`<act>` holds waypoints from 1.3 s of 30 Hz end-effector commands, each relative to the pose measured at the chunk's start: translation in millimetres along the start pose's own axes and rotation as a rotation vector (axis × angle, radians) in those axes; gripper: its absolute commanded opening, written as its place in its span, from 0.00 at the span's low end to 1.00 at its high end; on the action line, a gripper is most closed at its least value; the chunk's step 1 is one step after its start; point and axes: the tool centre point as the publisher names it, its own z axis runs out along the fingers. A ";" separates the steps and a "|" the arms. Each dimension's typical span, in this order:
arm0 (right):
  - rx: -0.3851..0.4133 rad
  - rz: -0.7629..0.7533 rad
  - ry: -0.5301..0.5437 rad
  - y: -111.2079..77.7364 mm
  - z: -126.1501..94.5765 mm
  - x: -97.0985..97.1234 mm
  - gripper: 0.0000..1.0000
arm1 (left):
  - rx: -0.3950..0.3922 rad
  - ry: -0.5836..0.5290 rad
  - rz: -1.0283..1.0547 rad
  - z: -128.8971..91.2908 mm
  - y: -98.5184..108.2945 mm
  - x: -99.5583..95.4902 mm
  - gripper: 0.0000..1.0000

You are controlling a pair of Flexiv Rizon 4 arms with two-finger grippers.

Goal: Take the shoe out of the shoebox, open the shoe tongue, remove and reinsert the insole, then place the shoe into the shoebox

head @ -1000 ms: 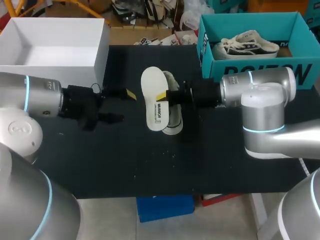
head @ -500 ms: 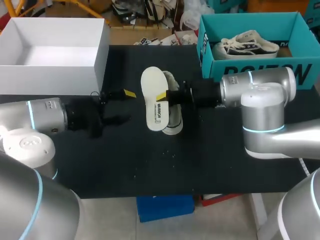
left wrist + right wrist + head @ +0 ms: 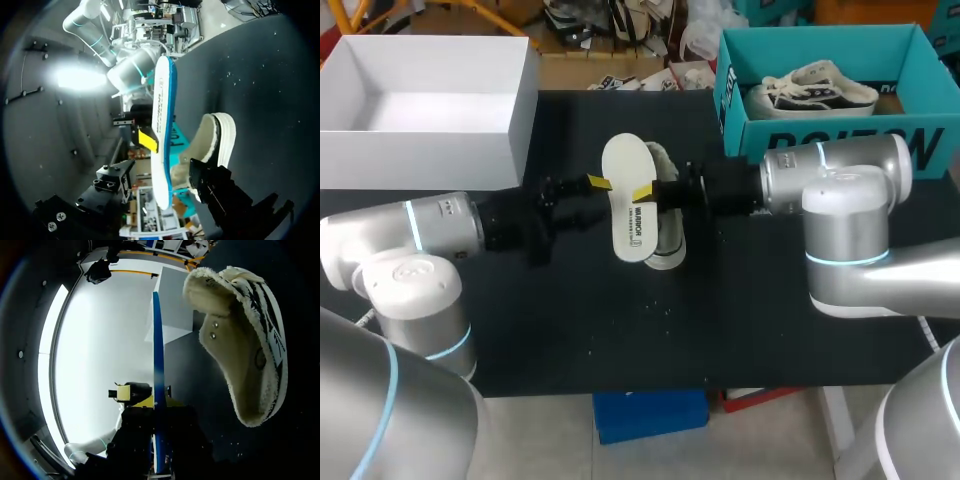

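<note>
White foam insole (image 3: pixel 626 200) is held flat over the middle of the black table (image 3: pixel 620 330). It is pinched between the fingers of the right gripper (image 3: pixel 643 192), whose arm comes in from the right edge. Below it the fleece-lined shoe (image 3: pixel 667 228) stands on the table. The left gripper (image 3: pixel 592 198) sits just beside the insole's free edge, fingers spread wide. Its wrist view shows the insole and the shoe's heel between them, neither clasped. A white open box (image 3: pixel 430 150) fills the far left corner. The teal shoebox (image 3: pixel 820 140) at the far right corner holds another sneaker (image 3: pixel 810 92). Both boxes stand well apart from the shoe, and a wide band of table lies between it and the near edge.
</note>
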 end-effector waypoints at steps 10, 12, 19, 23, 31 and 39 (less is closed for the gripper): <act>-0.003 0.001 -0.001 -0.2 1.3 0.0 0.00 | -0.019 -0.013 -0.001 29.6 7.2 3.8 0.43; -0.003 0.001 -0.001 -0.2 1.3 0.0 0.00 | -0.020 -0.014 0.005 31.3 7.6 3.0 0.40; -0.003 0.001 -0.001 -0.2 1.3 0.0 0.00 | -0.024 -0.021 0.008 37.8 10.5 1.1 0.16; -0.003 0.001 -0.001 -0.2 1.3 0.0 0.00 | -0.028 -0.025 0.006 39.2 11.1 0.3 0.03; -0.003 0.001 -0.001 -0.2 1.3 0.0 0.00 | -0.029 -0.031 0.004 40.8 8.9 1.1 0.00; -0.059 0.035 -0.128 -5.3 -18.1 -9.5 1.00 | -0.007 0.110 0.020 9.9 -14.9 5.0 0.00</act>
